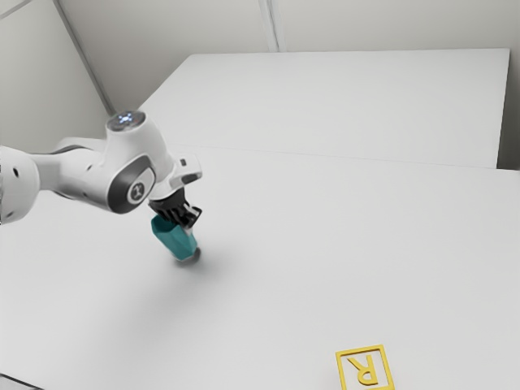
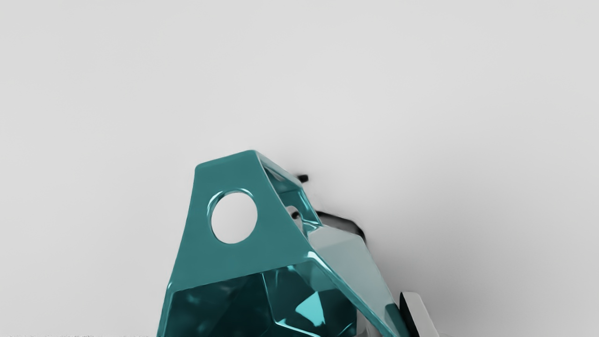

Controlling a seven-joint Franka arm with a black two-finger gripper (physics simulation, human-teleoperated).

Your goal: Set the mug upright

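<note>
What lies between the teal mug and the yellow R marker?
Bare white tabletop, shadowed near the mug, up to the yellow R marker, in the exterior view.

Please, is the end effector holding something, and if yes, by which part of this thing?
The mug, it seems: held by its wall, with one finger outside and the other apparently inside.

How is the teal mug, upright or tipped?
Tipped: in the exterior view, the mug slants, its open mouth higher and nearer that view's left than its base.
</note>
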